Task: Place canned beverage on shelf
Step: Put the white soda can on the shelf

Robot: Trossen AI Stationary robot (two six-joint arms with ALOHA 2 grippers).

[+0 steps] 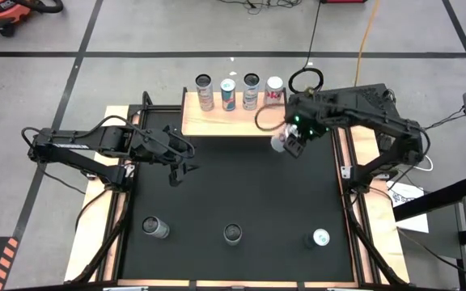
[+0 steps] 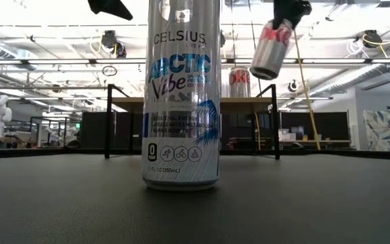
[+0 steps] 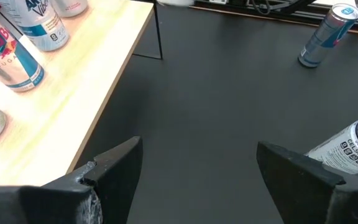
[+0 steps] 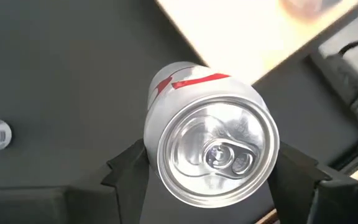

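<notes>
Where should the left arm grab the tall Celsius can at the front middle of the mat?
Grip the Celsius can across its straight cylindrical body, near mid-height, from the shelf side. It stands upright with open mat around it. The left end effector is open.

The low view's top edge crops the Celsius can (image 2: 181, 95) and both arms.

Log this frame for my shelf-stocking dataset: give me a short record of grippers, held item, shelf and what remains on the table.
right gripper: shut on a Diet Coke can, raised and tilted, near the shelf's right front corner
left gripper: open, empty, over the table's left half
shelf: four upright cans in a row
table: three cans along the near edge, one a Celsius Arctic Vibe can
</notes>
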